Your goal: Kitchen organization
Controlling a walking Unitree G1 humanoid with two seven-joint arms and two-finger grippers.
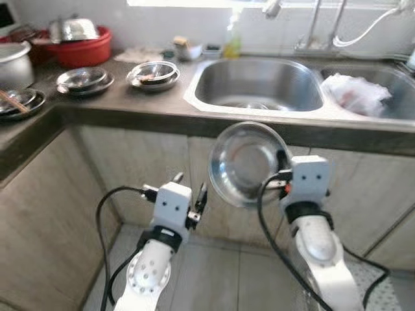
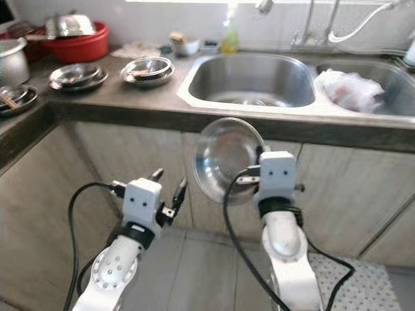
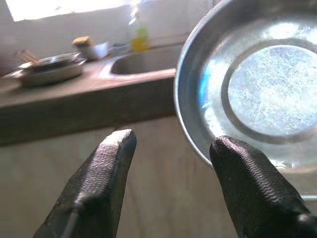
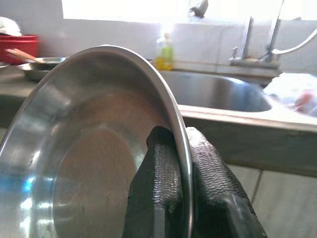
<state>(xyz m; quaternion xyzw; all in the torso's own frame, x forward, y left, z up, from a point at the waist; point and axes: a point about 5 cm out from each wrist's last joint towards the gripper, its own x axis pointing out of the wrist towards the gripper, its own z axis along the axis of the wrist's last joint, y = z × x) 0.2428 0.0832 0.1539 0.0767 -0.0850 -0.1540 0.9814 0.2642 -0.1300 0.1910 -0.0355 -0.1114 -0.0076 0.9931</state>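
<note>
a dark grey kitchen counter (image 1: 162,107) runs across the scene above pale wood-grain cabinet fronts (image 1: 136,162), with a stainless steel double sink (image 1: 259,84) set into it under a bright window. in front of the cabinets, below the counter edge, the right gripper (image 4: 173,173) pinches the rim of a round shallow stainless steel bowl (image 1: 245,162), one black finger inside the rim and one outside, and holds it on edge with its hollow facing the robot's left. the left gripper (image 1: 189,194) hangs beside it, just to the left of the bowl, its two black fingers (image 3: 104,173) spread wide with nothing between them; in the left wrist view the bowl's inner face sits just past one fingertip. on the counter to the left of the sink stand three stacks of steel plates and bowls (image 1: 84,80), (image 1: 154,74), and behind them a red plastic basin (image 1: 81,45) with steel ware in it. a crumpled white plastic bag (image 1: 355,94) lies in the sink's right basin. a yellow-green bottle of dish soap (image 1: 232,42) stands at the back wall by the taps.
</note>
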